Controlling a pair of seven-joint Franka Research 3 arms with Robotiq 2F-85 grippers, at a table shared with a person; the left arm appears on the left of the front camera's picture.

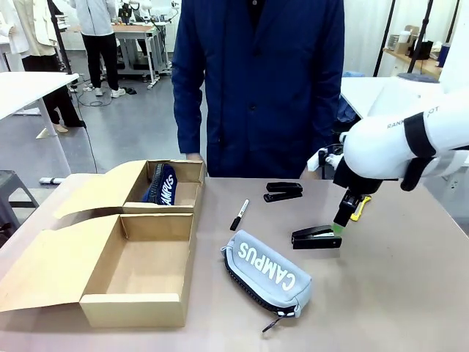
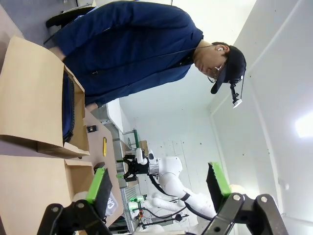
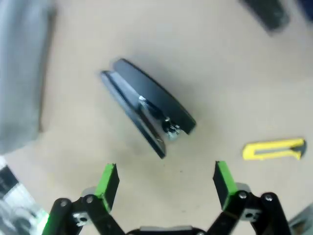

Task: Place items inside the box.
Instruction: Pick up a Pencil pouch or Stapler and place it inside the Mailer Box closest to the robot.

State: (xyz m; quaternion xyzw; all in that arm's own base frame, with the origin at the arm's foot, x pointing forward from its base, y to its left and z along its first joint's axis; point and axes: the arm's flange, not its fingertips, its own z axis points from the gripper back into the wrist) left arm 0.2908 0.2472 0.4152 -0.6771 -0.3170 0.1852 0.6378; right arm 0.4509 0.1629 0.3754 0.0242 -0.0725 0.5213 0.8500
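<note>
The open cardboard box (image 1: 132,309) stands at the left in two trays. The far tray holds the navy pencil case (image 1: 161,183), and the near tray is bare. The grey "CAMPUS" case (image 1: 267,275) lies mid-table, with the marker pen (image 1: 239,214) behind it. One black stapler (image 1: 283,191) lies near the person. The other stapler (image 1: 316,237) sits just under my right gripper (image 1: 341,220). In the right wrist view that stapler (image 3: 146,110) lies slanted just ahead of the open right gripper (image 3: 166,183), untouched. My left gripper (image 2: 159,188) is open and holds nothing, raised with the box (image 2: 34,98) and navy case (image 2: 68,112) in its view.
A yellow utility knife (image 3: 274,149) lies on the table beside the right gripper, also seen as the knife (image 1: 360,207) in the front view. A person in a dark blue coat (image 1: 260,88) stands at the far edge. Bare table stretches along the front right.
</note>
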